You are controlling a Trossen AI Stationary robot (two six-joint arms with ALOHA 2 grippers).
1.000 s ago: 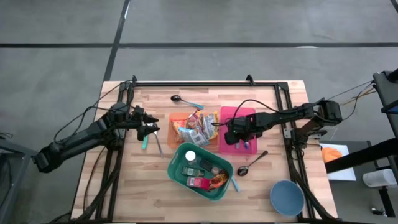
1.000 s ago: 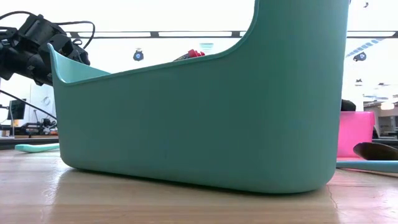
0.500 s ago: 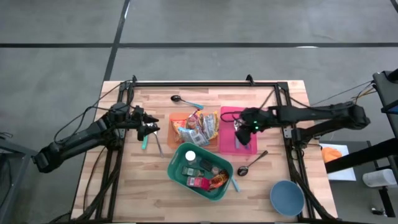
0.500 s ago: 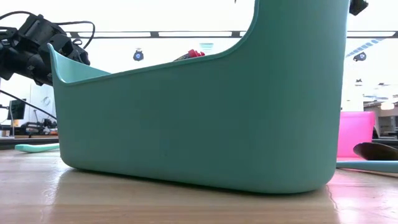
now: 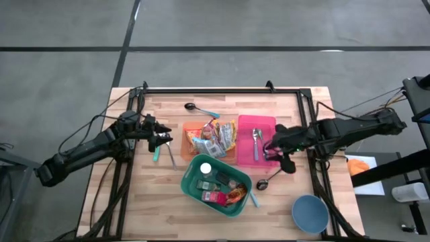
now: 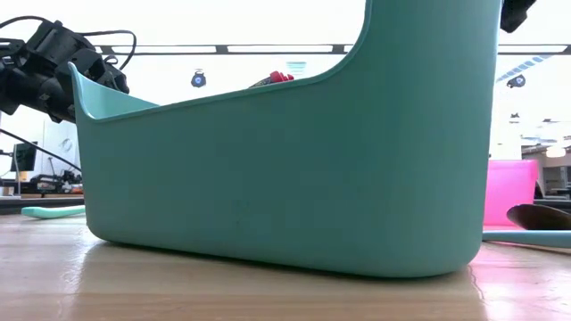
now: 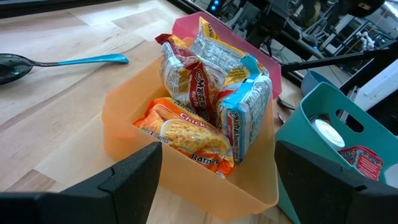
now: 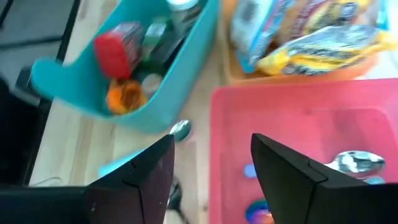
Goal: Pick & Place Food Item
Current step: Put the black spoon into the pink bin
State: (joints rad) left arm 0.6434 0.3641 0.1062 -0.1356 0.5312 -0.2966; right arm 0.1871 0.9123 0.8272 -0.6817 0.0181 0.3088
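Observation:
Several ramen packets (image 5: 211, 138) (image 7: 199, 99) stand in an orange bin (image 5: 190, 131) at the table's middle. Next to it on the right is a pink bin (image 5: 246, 156) with a silver spoon (image 5: 256, 140) (image 8: 354, 163) lying in it. A teal bin (image 5: 191, 176) (image 6: 285, 169) of small food items stands nearer the front. My right gripper (image 5: 277, 144) (image 8: 211, 149) hangs open above the pink bin's right rim, with nothing between its fingers. My left gripper (image 5: 161, 139) (image 7: 217, 152) is open too, left of the orange bin and pointing at it.
A spoon (image 5: 199, 107) lies behind the orange bin and another (image 5: 270, 177) to the right of the teal bin. A teal-handled utensil (image 5: 156, 154) lies below my left gripper. A blue bowl (image 5: 310, 214) stands at the near right corner.
My right gripper has risen from low over the pink bin and drawn back toward the table's right edge, rolling about its own axis on the way. The spoon in the pink bin, covered by the gripper before, now lies in plain view.

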